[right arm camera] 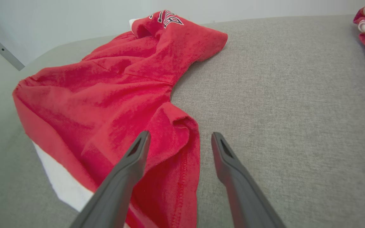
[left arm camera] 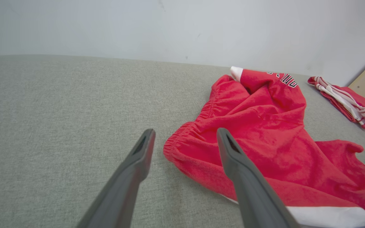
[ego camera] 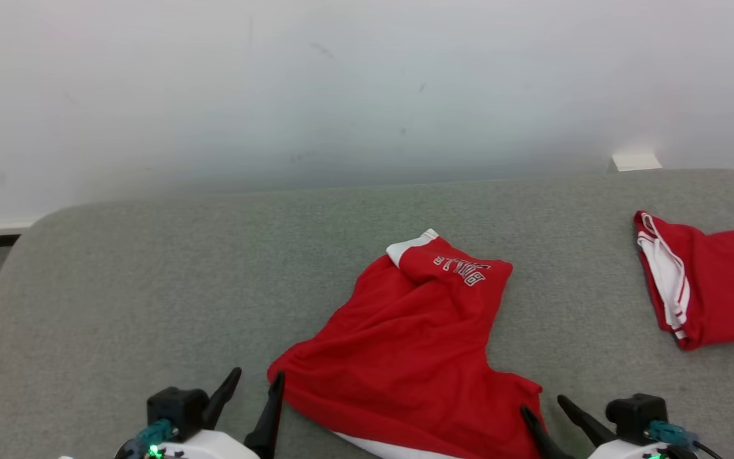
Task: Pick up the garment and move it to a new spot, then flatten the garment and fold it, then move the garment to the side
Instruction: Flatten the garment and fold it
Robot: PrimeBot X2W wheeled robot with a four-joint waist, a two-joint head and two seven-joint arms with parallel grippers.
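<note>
Item 1: my left gripper point(ego camera: 258, 373). Sits at 7 o'clock in the head view, fingers spread wide, released and grasping nothing. In the left wrist view the left gripper point(left arm camera: 185, 130) points at the gathered waistband edge of the garment. I cannot tell whether a finger touches the cloth.

Item 2: desk point(ego camera: 150, 287). Grey fabric top with a rounded corner at 9 o'clock and a pale wall point(ego camera: 341, 95) behind it at 12 o'clock.

Item 3: garment point(ego camera: 405, 344). Red shorts, rumpled, lying on the desk at 6 o'clock between my two grippers. One leg is turned over at the 12 o'clock end, showing white lettering point(ego camera: 461, 270) and a white cuff. A white band runs along the near edge.

Item 4: my right gripper point(ego camera: 541, 403). Sits at 5 o'clock, jaws apart, released and holding nothing, its tips at the near right corner of the garment. In the right wrist view the right gripper point(right arm camera: 180, 133) has one finger over the red hem and the other over bare desk.

Item 5: second red garment point(ego camera: 717, 287). White striped trim, lies at 3 o'clock, well apart from the first, cut off by the frame edge
</note>
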